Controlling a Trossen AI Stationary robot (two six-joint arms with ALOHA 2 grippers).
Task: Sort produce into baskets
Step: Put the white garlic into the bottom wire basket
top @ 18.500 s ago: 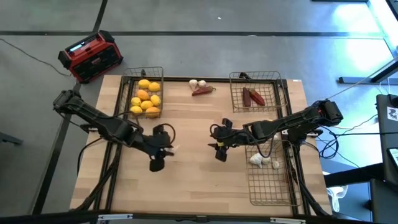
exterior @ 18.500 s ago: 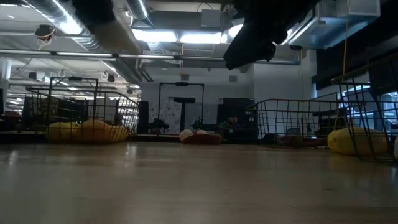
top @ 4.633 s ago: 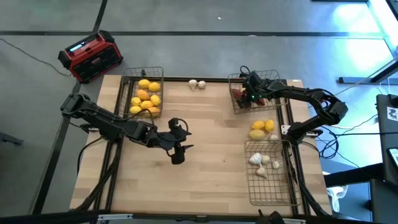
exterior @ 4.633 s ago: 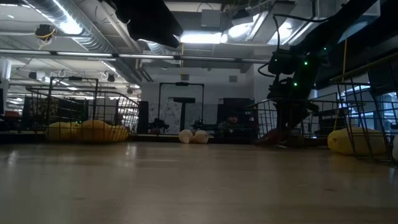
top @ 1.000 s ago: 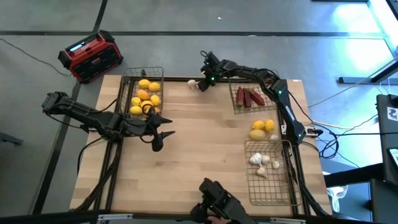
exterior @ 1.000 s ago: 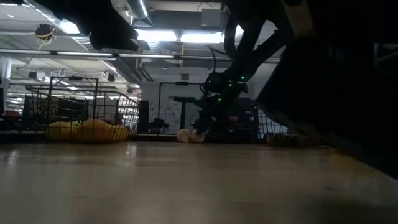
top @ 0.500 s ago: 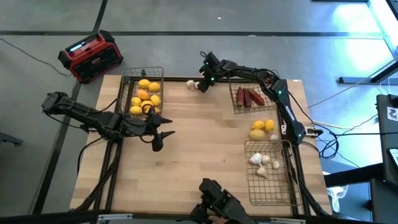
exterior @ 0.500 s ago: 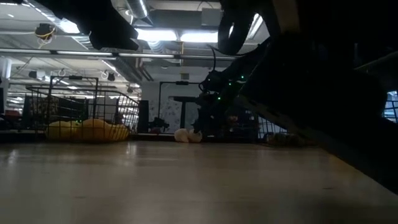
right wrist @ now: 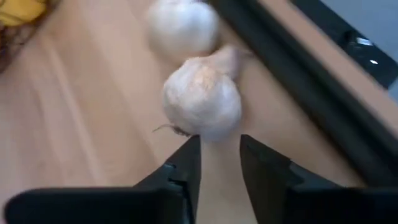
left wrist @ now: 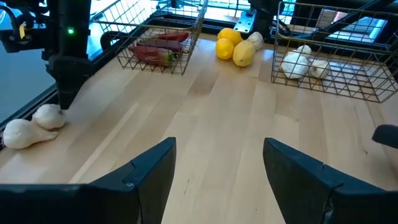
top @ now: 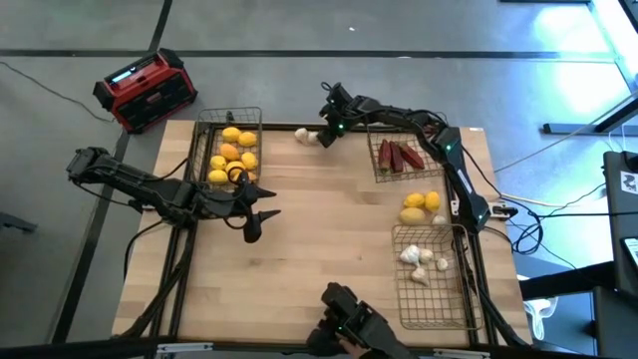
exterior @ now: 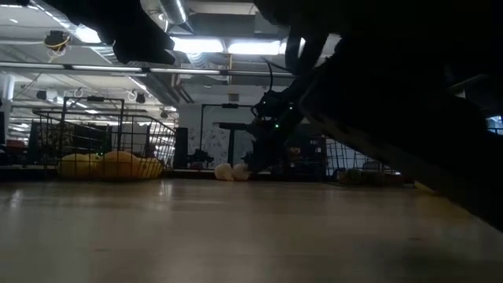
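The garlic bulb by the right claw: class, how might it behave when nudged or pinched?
The garlic bulb looks rounded with a stalk, so it would probably wobble or roll away. Its papery skin may slip between the right claw's narrow fingers. It probably weighs little.

A robotics lab, by the look of it.
Exposed ceiling ducts and strip lights overhead, grey floor, cables, dim equipment racks behind the wooden table.
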